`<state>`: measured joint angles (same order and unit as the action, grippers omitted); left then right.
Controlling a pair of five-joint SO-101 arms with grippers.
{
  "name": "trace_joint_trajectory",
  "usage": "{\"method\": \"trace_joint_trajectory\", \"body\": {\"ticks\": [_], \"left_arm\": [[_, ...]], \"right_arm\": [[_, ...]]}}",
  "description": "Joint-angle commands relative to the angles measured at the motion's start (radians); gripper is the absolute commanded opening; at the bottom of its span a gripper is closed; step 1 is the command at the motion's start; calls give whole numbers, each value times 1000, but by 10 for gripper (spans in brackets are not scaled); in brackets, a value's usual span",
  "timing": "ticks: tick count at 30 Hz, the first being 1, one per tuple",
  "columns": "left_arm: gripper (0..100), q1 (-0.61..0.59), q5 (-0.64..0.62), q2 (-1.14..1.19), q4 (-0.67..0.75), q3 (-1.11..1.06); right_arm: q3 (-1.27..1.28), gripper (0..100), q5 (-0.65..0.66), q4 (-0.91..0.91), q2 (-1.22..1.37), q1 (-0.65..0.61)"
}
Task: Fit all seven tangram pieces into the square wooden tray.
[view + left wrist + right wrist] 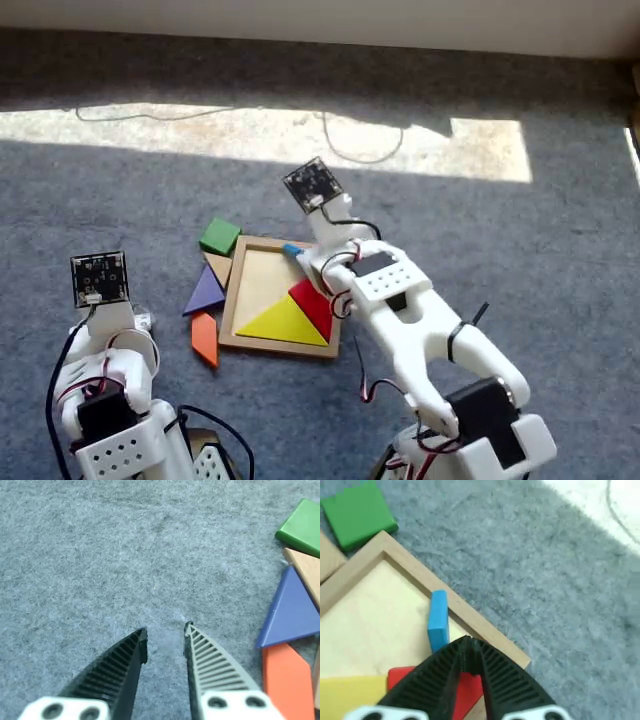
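Note:
The square wooden tray [278, 346] lies on the carpet with a yellow triangle [280, 322] and a red triangle [313, 303] inside. A small blue piece [438, 620] stands on edge along the tray rim [485, 626] near the middle of its far side. My right gripper [470, 651] is shut and empty, its tips just beside that blue piece, above the red triangle [400, 676]. Left of the tray lie a green square [219, 238], a tan triangle [218, 268], a purple triangle [205, 292] and an orange parallelogram [204, 338]. My left gripper [166, 629] hangs open over bare carpet, left of the purple triangle [292, 612].
Grey carpet surrounds everything. A thin cable [350, 150] loops across the sunlit strip [200, 135] beyond the tray. The right arm [400, 300] lies over the tray's right side. Carpet left of the pieces is open.

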<state>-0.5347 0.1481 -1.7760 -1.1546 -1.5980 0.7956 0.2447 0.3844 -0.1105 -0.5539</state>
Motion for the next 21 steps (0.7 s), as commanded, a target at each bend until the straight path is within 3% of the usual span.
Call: {"method": "trace_joint_trajectory", "body": {"ticks": [1,21], "left_arm": [[137,19,-9,-13,20,53],[137,19,-9,-13,20,53]], "right_arm": [[-81,5,-8,-22,-5,-35],[-87,5,-11,-18,-7,-180]]}}
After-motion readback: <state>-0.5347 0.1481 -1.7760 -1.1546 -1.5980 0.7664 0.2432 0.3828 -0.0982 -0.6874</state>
